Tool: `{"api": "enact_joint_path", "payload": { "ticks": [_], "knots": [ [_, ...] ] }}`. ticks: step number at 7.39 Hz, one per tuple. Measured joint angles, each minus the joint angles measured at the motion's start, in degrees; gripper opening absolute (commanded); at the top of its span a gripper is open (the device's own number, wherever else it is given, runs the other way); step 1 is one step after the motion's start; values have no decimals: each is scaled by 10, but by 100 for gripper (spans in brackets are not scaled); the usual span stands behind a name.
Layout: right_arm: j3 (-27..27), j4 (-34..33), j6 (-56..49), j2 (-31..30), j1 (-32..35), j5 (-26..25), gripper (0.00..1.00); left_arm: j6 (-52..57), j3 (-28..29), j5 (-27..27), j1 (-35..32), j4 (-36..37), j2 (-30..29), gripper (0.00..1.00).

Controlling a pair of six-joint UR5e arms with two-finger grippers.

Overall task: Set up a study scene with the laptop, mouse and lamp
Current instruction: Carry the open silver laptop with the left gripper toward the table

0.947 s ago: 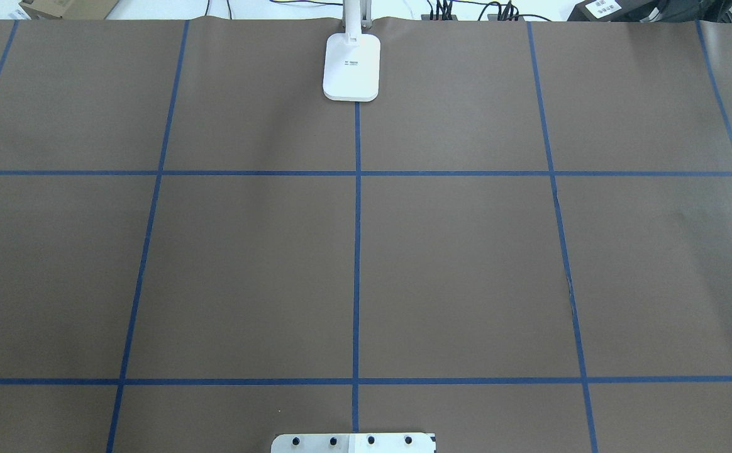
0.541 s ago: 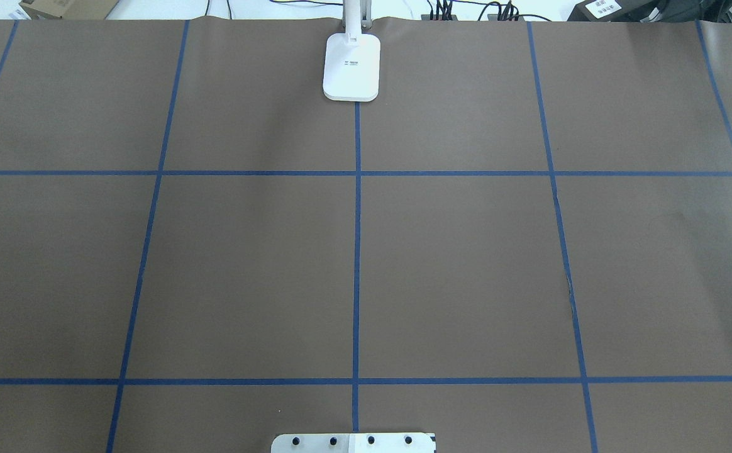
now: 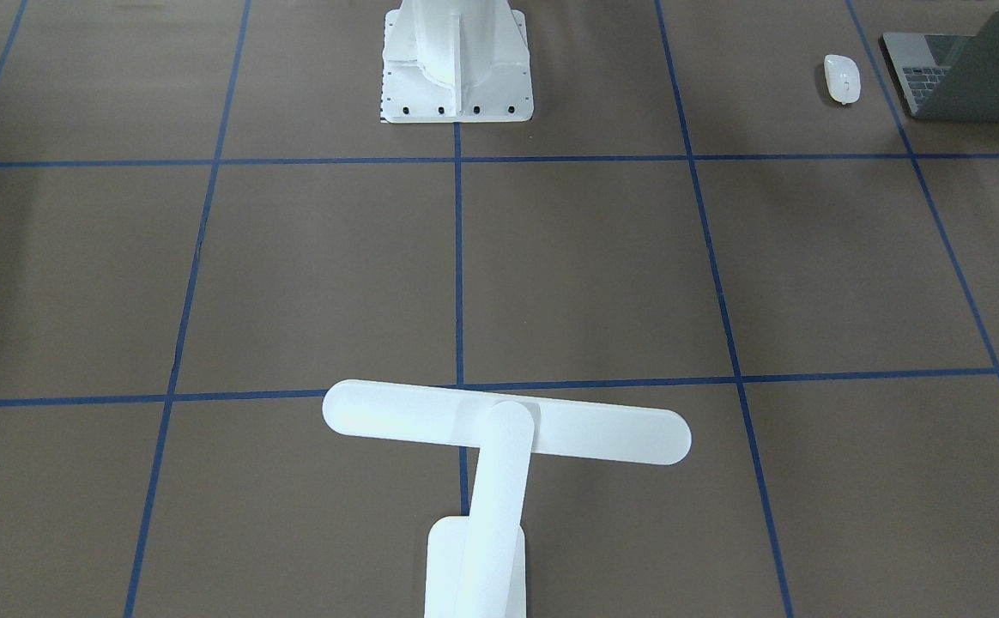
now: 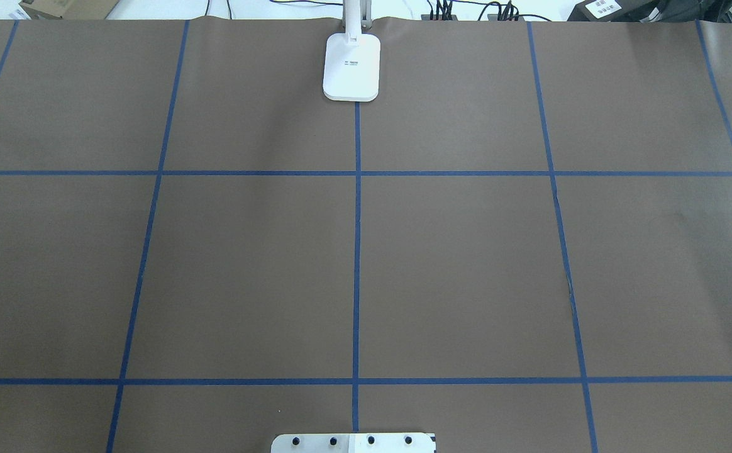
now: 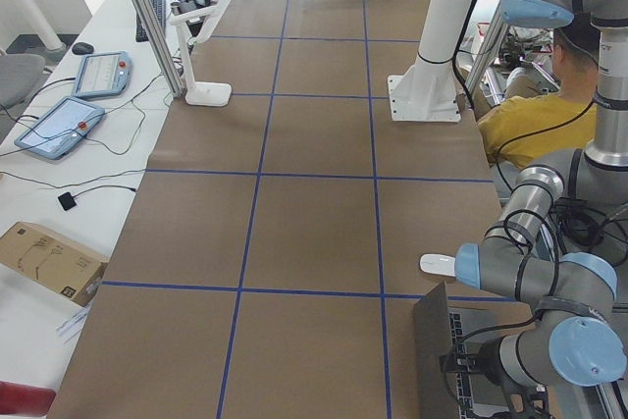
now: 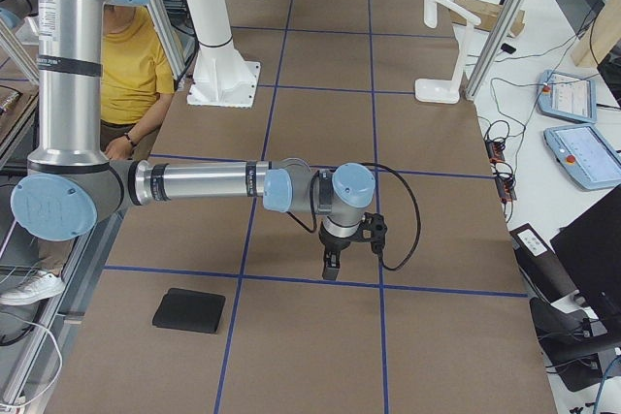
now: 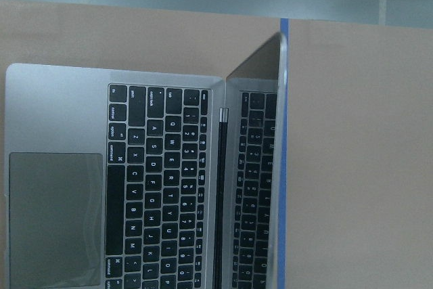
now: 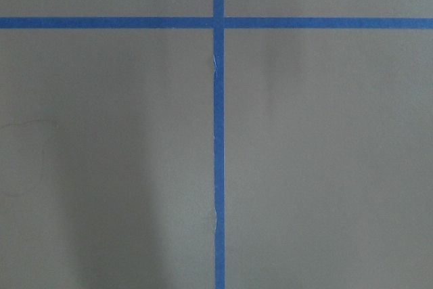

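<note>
The white T-shaped lamp stands at the far middle edge of the table; its base shows in the overhead view. The grey laptop sits half open at the robot's left end, with the white mouse beside it. The left wrist view looks down on the laptop's keyboard. My left gripper hangs over the laptop, mostly hidden by the lid; it is open. My right gripper points down just above bare table near a tape crossing; it is open.
The white bolted pedestal stands at the robot's side in the middle. A flat black pad lies near my right end. A person in yellow sits behind the pedestal. Blue tape lines grid the brown table.
</note>
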Motion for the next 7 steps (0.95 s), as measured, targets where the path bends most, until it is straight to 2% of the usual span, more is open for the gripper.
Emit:
{"api": "enact_joint_path", "payload": {
  "ticks": [1,2,3,4,6,7],
  "knots": [
    [0,0,0,0,0,0,100,-2,4,0,0,0,0,51],
    [-1,0,0,0,0,0,100,-4,8,-1,0,-1,1,39],
    [-2,0,0,0,0,0,100,-5,10,-1,1,-1,0,22],
    [-2,0,0,0,-1,0,100,-6,11,-1,1,-1,0,11],
    [-3,0,0,0,-1,0,100,-9,10,-5,1,-1,-4,0],
    [-3,0,0,0,-1,0,100,-10,8,-8,1,-1,-9,0]
  ]
}}
